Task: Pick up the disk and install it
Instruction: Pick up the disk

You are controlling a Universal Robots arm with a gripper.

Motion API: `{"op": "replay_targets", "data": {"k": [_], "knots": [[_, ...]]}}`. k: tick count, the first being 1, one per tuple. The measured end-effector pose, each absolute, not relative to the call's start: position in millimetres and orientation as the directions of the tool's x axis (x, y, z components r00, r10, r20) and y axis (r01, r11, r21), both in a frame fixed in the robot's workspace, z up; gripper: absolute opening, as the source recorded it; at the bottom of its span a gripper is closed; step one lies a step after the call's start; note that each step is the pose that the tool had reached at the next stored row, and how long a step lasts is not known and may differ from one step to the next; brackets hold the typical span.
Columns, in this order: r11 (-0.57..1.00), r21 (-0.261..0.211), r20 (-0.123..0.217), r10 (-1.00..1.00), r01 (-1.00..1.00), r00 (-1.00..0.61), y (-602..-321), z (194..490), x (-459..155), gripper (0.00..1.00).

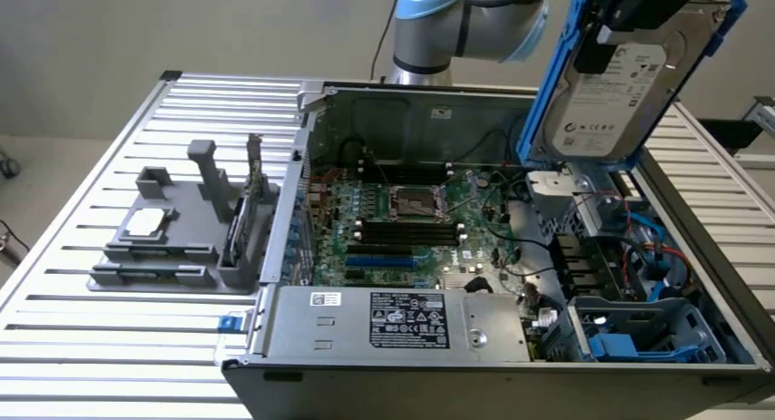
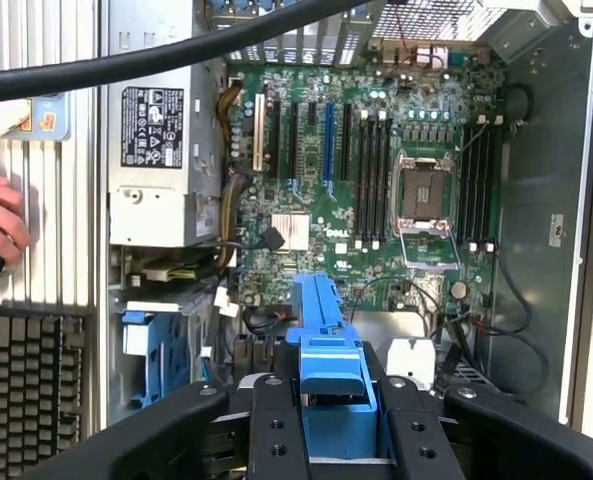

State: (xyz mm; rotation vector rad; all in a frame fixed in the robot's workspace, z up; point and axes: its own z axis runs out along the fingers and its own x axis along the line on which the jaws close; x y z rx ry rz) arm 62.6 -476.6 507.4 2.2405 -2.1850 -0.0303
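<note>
The flat, silver-grey disk (image 1: 612, 93), white-labelled and framed in blue plastic, is held nearly upright above the open metal case (image 1: 412, 121), at the exterior view's right. The black jaws are clamped on its blue frame. The case is set on a ribbed table (image 1: 109, 366).

flat green motherboard (image 2: 321, 265): we read "dell" in white print.
black sticker (image 1: 409, 320) on the long grey metal power-supply box (image 1: 315, 334): white print and symbols, too small for us to read.
white label (image 1: 605, 107) on the blue-framed silver-grey disk (image 1: 620, 80): print we cannot make out.
</note>
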Motion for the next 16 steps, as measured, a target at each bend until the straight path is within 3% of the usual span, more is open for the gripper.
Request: {"op": "replay_targets", "data": {"k": [16], "knots": [[-0.024,0.037,-0.006,-1.000,-0.999,0.024,-518,507,78,0.33]]}}
